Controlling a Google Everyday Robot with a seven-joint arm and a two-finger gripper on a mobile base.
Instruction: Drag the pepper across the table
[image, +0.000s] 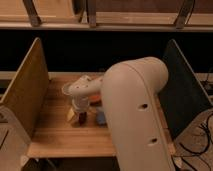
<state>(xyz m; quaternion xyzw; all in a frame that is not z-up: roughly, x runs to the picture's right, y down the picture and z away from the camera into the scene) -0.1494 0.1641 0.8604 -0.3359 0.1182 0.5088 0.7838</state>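
Hand (78, 113) low over pepper (83, 119) on table (55, 136) (grip state unclear).

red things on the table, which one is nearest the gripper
The small dark red pepper, right beside the gripper low over the table; the round orange-red bowl sits farther back, partly behind the arm.

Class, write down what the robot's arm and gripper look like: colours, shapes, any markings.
The arm is a thick, smooth, cream-white shell, rounded at the bend, with two small dark holes on its side. It narrows to a slimmer pale link ending in the gripper, low over the table. No cables or lettering show.
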